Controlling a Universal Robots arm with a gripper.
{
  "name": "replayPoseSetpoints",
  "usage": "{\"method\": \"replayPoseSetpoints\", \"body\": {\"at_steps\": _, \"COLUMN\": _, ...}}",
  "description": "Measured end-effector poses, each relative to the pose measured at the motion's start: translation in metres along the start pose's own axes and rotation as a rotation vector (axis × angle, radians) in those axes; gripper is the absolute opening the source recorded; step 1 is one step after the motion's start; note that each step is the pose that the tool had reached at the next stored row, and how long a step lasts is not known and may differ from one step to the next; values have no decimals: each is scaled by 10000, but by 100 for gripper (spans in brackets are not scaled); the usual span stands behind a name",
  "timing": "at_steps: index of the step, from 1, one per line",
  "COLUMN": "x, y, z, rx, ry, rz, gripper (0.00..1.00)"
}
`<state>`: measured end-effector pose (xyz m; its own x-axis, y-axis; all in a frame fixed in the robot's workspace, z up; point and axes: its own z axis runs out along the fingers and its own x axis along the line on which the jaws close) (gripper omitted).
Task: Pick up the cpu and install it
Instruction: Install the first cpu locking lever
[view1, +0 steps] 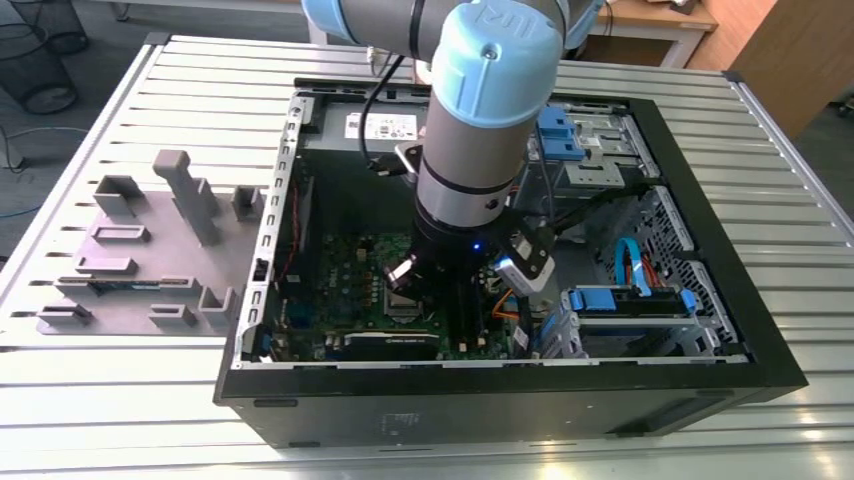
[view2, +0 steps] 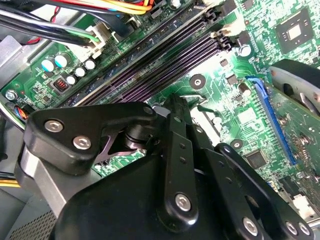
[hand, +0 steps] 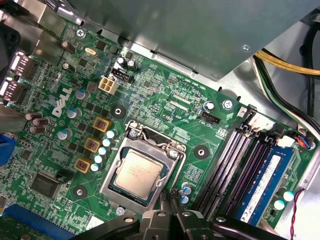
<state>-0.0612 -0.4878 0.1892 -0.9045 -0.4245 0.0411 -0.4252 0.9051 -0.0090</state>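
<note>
Ribbed metal slats make up the counter (view1: 134, 90), which carries an open computer case (view1: 747, 340) with the green motherboard (view1: 340, 265) lying flat inside. On the exterior view's left sits a set of grey plastic holder blocks (view1: 147, 250), well apart from the work. 1 arm reaches down into the case, and its end effector (hand: 172, 200) hangs low over the board just beside the socket (hand: 145, 170).

In the first wrist view the cpu (hand: 137, 171) already lies in the socket's opening, with the metal frame around it, so the placing step looks done or nearly done. The black fingers (hand: 175, 212) appear drawn close together at the tips with nothing between them, just beside the socket's edge.

Any further move calls for care around the memory slots (hand: 235, 165) near the socket. The cpu shows a pale silver-grey square top, flat and level, with faint print.
</note>
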Motion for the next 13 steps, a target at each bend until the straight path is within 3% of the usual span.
{"method": "replayPoseSetpoints", "body": {"at_steps": 8, "x": 17, "y": 6, "z": -82, "rx": 5, "ry": -9, "rz": 1, "gripper": 11}}
{"method": "replayPoseSetpoints", "body": {"at_steps": 13, "x": 22, "y": -1, "z": -84, "rx": 22, "ry": -43, "rz": 3, "gripper": 11}}
